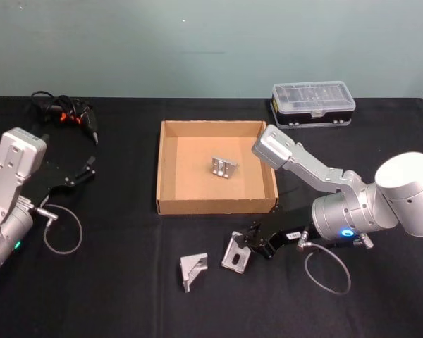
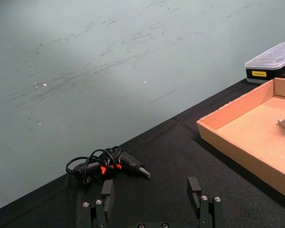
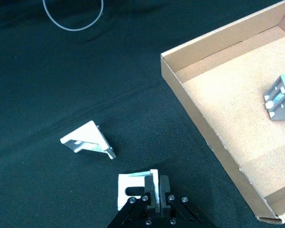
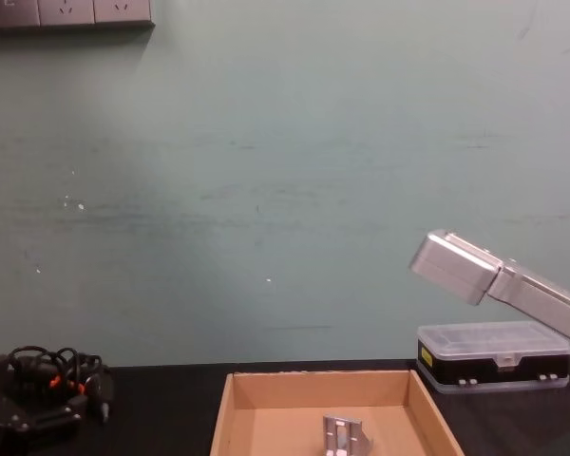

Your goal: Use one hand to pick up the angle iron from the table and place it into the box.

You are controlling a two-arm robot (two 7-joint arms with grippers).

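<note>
Box (image 4: 323,389) centre, angle iron (image 4: 346,435) inside — clear-lidded case (image 4: 494,347) right, silver arm link (image 4: 456,266) above it.

The box (image 1: 170,169) sits mid-tabletop (image 1: 127,296) with one angle iron (image 1: 224,167) in it. Near of it lie two more, the left bracket (image 1: 193,270) and, just right, the right bracket (image 1: 235,252). A case (image 1: 313,103) lies far right, a corded tool (image 1: 65,117) far left.

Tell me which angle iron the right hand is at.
The rightmost table angle iron, its flange between the fingers of the right hand. The other table one lies beside it; the third sits in the box.
</note>
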